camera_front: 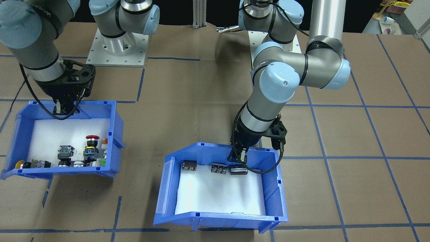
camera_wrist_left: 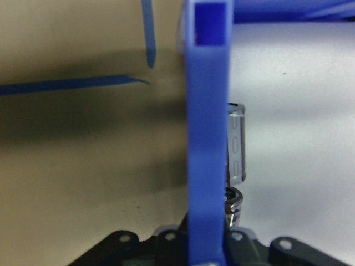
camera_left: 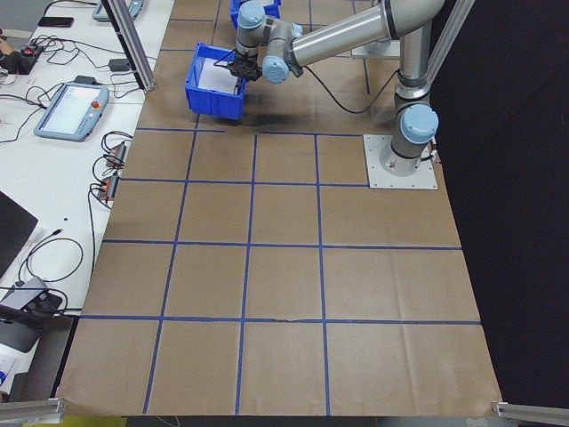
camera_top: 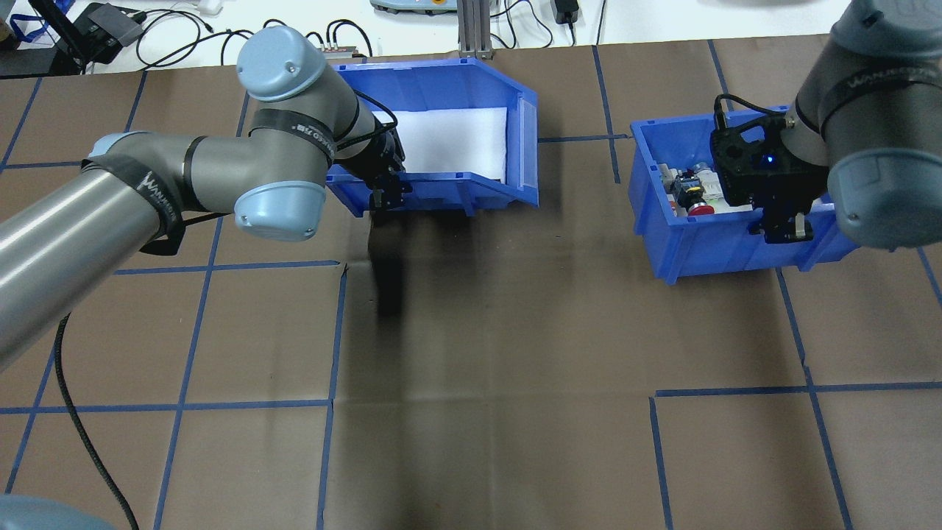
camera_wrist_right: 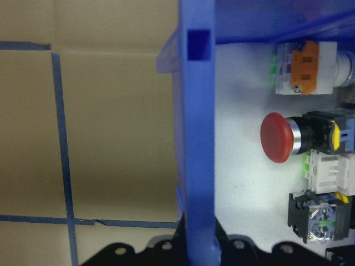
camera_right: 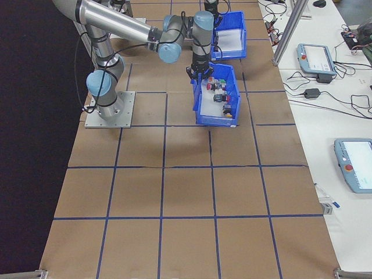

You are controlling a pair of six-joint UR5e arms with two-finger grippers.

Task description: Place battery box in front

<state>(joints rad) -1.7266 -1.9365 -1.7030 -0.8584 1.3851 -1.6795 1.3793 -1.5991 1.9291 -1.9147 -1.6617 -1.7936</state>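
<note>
Both grippers straddle bin walls: our left gripper (camera_front: 241,155) clamps the battery box (camera_front: 220,188) rim at 12 o'clock, our right gripper (camera_front: 63,108) pinches the switch bin (camera_front: 63,139), so next we judge a forward drag.
</note>
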